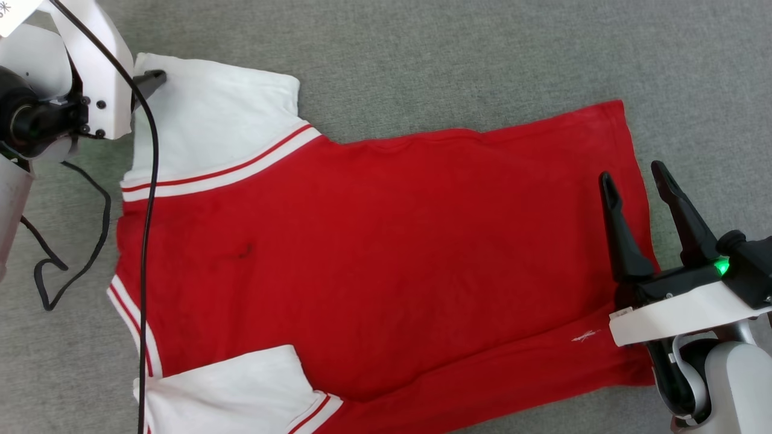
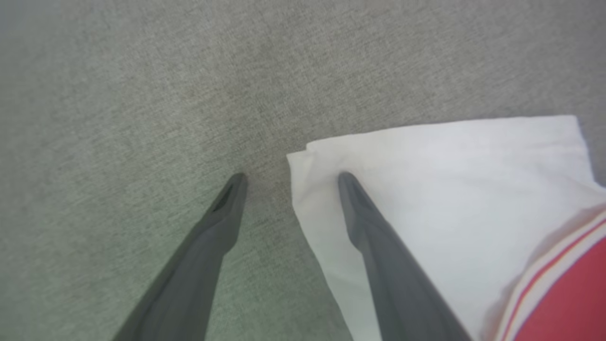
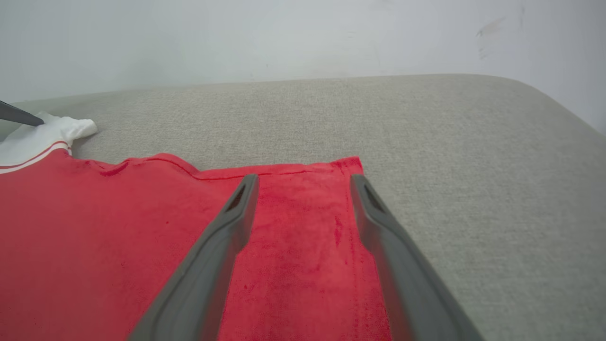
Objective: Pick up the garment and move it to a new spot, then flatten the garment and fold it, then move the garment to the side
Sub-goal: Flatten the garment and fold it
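Bright even light, soft shadows (wrist blur)

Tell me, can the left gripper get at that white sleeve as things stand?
Probably yes: the left gripper is open, straddling the edge of the white sleeve, with the grey surface bare around it and nothing in the way.

- This looks like a bare robot test room or lab rather than a lived-in home, though that cannot be told for certain.
- The work lies on a broad surface (image 3: 473, 142) covered in plain grey woven cloth. It looks padded and has a rounded far corner.
- Behind it rises a blank pale wall (image 3: 284, 38) with a few faint scuffs.
- A loose black cable (image 1: 145, 241) trails down from the robot's white left arm (image 1: 96, 54), and a green light (image 1: 721, 265) glows on the right wrist.
- A red garment (image 1: 392, 253) with white sleeves lies spread flat on the cloth.
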Tool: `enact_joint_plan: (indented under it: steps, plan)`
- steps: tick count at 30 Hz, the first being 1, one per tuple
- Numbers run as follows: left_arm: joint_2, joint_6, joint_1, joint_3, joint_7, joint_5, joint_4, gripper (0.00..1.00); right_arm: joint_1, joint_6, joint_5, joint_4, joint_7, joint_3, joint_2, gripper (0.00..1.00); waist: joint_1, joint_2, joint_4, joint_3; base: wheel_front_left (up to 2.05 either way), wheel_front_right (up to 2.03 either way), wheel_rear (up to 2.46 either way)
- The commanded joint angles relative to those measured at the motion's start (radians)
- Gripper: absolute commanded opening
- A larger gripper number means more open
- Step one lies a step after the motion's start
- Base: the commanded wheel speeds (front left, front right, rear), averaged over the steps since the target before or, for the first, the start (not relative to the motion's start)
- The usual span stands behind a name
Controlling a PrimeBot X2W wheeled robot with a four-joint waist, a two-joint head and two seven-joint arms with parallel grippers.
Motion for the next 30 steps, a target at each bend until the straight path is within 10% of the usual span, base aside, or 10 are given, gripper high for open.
enact_joint_plan:
  steps: [1,3,4,5,21,30]
  plan:
    - [-0.001,0.003,-0.015,-0.005,0.018,-0.007,0.018,1.00,-0.017,-0.001,0.002,0.007,-0.010,0.001,0.005,1.00,-0.0002,0.0000,-0.012,0.013,0.00,0.00,0.00]
    - [-0.003,0.001,-0.011,-0.019,0.041,-0.009,0.031,1.00,-0.021,-0.001,0.006,0.009,-0.016,-0.001,0.004,1.00,-0.0002,0.0000,-0.015,0.018,0.00,0.00,0.00]
    - [-0.010,-0.001,0.006,-0.033,0.067,-0.027,0.045,0.62,-0.023,-0.001,0.007,0.013,-0.019,-0.004,0.005,1.00,-0.0002,0.0000,-0.017,0.022,0.00,0.00,0.00]
    - [-0.015,-0.002,0.015,-0.034,0.077,-0.036,0.050,0.00,-0.023,-0.001,0.007,0.015,-0.019,-0.005,0.005,1.00,-0.0002,0.0000,-0.017,0.021,0.00,0.00,0.00]
    - [-0.012,-0.004,0.073,-0.058,-0.258,-0.031,-0.050,0.00,-0.001,-0.001,-0.002,0.019,0.056,-0.040,-0.056,1.00,-0.0002,0.0000,0.070,-0.108,0.00,0.00,0.00]
    - [0.047,0.002,0.182,-0.088,-0.342,-0.046,-0.221,0.00,-0.017,-0.001,0.029,0.007,0.357,-0.052,-0.181,1.00,-0.0002,0.0000,0.137,-0.179,0.00,0.00,0.00]
